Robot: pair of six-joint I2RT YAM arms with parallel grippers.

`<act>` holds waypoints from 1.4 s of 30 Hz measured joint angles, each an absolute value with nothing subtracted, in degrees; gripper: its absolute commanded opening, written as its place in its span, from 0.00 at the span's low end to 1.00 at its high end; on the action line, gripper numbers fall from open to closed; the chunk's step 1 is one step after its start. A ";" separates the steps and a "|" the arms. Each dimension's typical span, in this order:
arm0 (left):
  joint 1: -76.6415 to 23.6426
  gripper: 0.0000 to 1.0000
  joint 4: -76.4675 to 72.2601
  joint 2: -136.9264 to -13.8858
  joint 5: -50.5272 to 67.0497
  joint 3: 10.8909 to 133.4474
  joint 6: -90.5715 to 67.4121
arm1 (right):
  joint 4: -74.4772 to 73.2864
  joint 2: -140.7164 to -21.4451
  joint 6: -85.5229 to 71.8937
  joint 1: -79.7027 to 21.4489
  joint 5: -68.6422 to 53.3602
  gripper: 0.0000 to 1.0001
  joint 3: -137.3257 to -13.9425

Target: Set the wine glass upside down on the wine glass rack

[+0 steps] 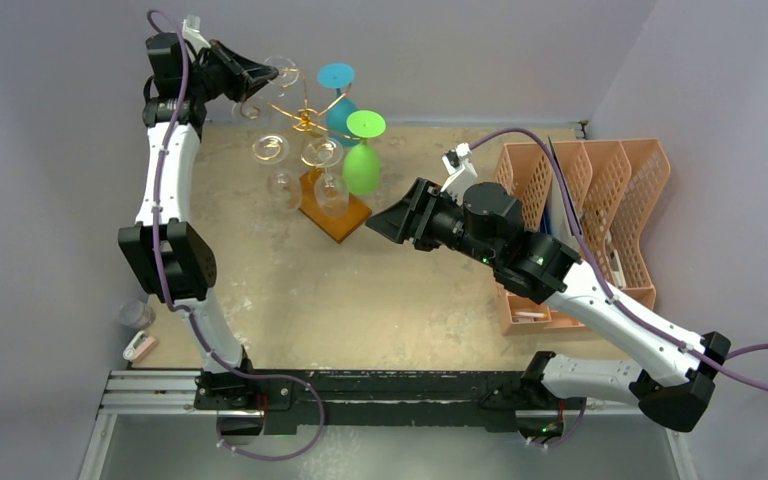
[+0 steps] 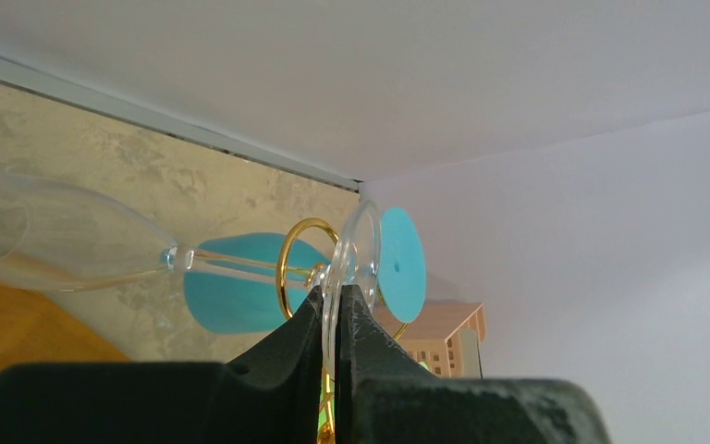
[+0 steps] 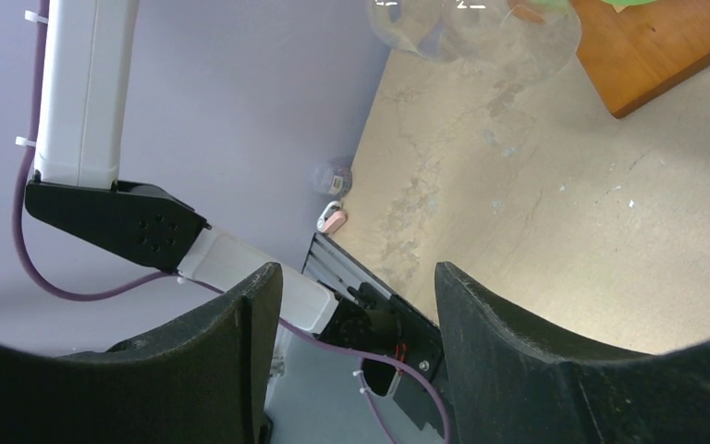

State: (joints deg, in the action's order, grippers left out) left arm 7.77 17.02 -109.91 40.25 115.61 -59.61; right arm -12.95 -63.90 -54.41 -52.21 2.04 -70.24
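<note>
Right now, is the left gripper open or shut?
Shut. In the left wrist view the left gripper pinches the clear foot of the wine glass, beside the wine glass rack.

Left arm [image 1: 167, 175], right arm [image 1: 615, 305]: white shells, matte black joint housings. Purple cables [image 3: 74, 294] alongside; white zip tie [image 3: 26, 141] at 9 o'clock, right wrist view. Left gripper [image 2: 336, 301], right gripper [image 3: 356, 277]: black moulded fingers.

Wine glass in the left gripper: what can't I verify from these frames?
- Top view: the wine glass is clear and faint, partly behind the left gripper; its seating on the wine glass rack is unclear.
- Left wrist: its bowl runs off the left edge; only one rack loop shows.
- Right wrist: hanging glasses are cut by the top edge.
</note>
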 measured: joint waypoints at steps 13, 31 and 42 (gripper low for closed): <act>8.51 0.13 22.24 -109.75 38.92 118.15 -54.30 | -12.56 -64.53 -54.85 -52.21 1.80 0.63 -70.24; 9.28 0.39 29.76 -109.08 31.64 123.31 -46.24 | -13.28 -64.34 -54.94 -52.21 2.55 0.68 -70.24; 9.87 0.72 37.82 -86.08 16.80 110.00 -32.60 | -23.00 -58.76 -43.92 -52.21 15.07 0.83 -70.37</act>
State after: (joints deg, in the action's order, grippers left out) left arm 9.87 37.82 -86.08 16.80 110.00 -32.60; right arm -23.00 -58.76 -43.92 -52.21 15.07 -70.37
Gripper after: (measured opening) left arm 0.697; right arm 0.793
